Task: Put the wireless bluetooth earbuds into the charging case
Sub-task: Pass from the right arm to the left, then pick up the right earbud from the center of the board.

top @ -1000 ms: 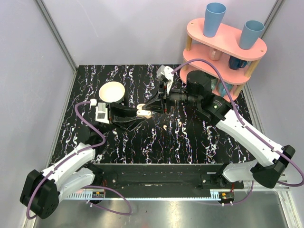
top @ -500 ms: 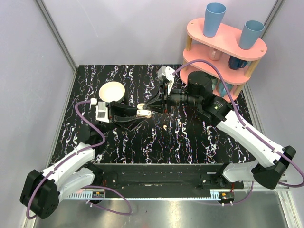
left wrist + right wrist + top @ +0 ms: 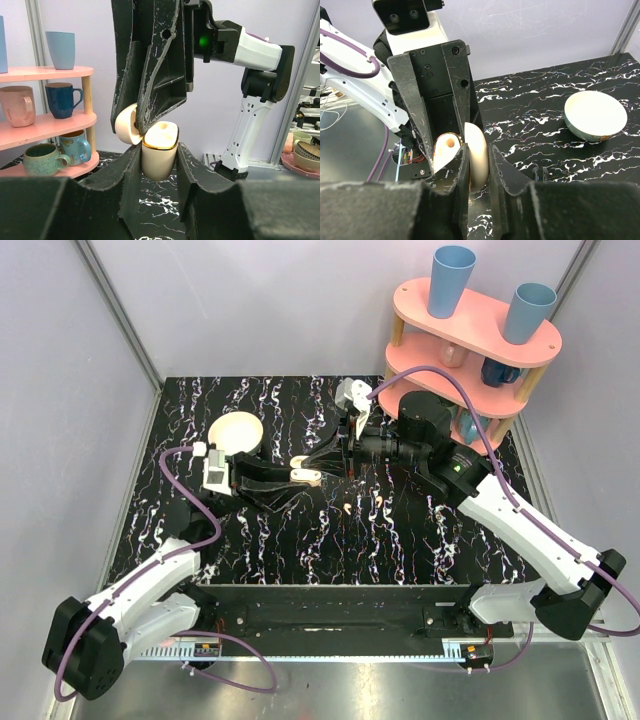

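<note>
Left claw (image 3: pixel 160 167) clamps the charging case (image 3: pixel 160 145) upright above the counter (image 3: pixel 420 540), right claw (image 3: pixel 479 155) pinching its raised lid (image 3: pixel 476 150).
Pink shelf (image 3: pixel 480 320) of cups (image 3: pixel 452 280) stands at far right; cream bowl (image 3: pixel 237 432) sits just behind the left claw; earbuds (image 3: pixel 346 508) lie loose on the counter nearby.

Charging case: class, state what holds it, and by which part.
The left claw clamps the charging case by the sides of its body; the right claw pinches its open lid.
</note>
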Action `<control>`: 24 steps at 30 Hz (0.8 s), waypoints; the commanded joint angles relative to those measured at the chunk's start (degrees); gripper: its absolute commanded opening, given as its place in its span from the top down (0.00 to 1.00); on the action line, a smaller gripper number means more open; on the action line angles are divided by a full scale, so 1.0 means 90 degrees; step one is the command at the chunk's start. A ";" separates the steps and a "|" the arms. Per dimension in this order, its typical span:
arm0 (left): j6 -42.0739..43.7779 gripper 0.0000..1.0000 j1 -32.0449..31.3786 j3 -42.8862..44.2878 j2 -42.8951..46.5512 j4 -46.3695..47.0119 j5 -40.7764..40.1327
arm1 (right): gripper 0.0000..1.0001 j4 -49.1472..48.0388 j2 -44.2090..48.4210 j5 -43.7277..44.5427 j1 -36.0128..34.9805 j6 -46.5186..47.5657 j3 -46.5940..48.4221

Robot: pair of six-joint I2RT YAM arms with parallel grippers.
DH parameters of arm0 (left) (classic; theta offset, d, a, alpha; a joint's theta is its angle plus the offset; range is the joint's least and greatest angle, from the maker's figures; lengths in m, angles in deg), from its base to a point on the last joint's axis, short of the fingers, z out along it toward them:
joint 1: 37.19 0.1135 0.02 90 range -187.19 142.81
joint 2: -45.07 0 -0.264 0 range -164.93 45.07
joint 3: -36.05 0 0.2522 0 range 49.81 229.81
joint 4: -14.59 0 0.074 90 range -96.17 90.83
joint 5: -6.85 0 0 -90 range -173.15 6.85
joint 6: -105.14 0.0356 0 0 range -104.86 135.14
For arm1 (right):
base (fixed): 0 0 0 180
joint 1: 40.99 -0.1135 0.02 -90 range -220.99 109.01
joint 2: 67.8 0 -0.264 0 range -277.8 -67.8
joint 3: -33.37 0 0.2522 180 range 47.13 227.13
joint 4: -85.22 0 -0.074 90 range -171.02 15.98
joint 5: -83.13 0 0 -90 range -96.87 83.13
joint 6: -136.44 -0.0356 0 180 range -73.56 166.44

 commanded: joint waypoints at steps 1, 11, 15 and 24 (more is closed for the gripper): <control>0.0215 1.00 0.0035 0.0252 -0.0052 -0.0018 -0.0132 | 0.82 -0.0168 0.0190 -0.0275 -0.0099 -0.0045 -0.0046; 0.0761 1.00 0.0035 0.0135 0.0192 -0.0447 -0.0347 | 0.38 -0.0499 0.0395 0.0349 -0.0099 -0.0133 -0.0231; 0.0937 1.00 0.0035 -0.0001 0.0329 -0.0584 -0.0522 | 0.28 -0.0908 0.0580 0.0818 -0.0099 -0.0221 -0.0378; 0.1757 1.00 0.0035 -0.0216 0.0992 -0.1589 -0.0981 | 0.11 -0.1116 0.1196 0.3102 -0.0089 -0.0846 -0.0691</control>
